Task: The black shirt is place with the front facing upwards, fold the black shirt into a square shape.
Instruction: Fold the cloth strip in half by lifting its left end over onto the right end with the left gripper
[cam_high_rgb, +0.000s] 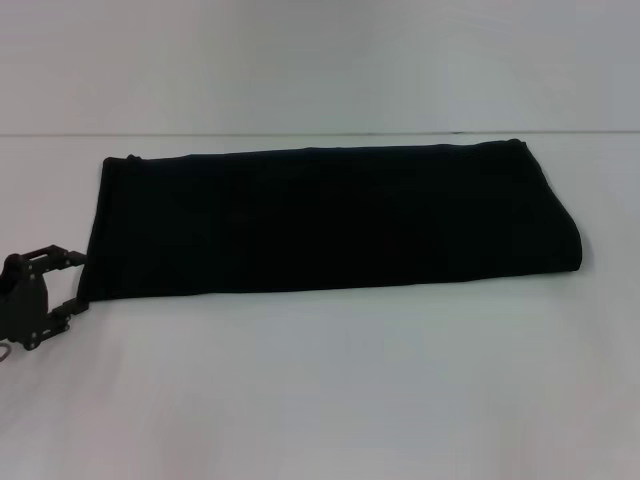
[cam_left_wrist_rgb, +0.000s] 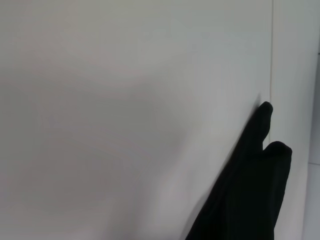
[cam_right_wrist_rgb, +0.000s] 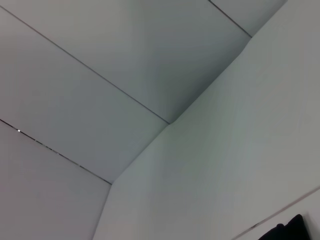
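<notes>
At desk's left edge, head view:
Left hand (cam_high_rgb: 72, 283): fingers spread apart, tips at the near-left corner of the black shirt (cam_high_rgb: 330, 220); contact with the cloth hard to judge.
Black shirt: folded into a long band across the middle of the white desk (cam_high_rgb: 330, 400), reaching left to right.
Hidden: shirt front turned inward; no lettering or label readable.
Right hand: out of sight in every view.
Wrist views: only slivers of dark cloth, cut off at the picture edges.
</notes>
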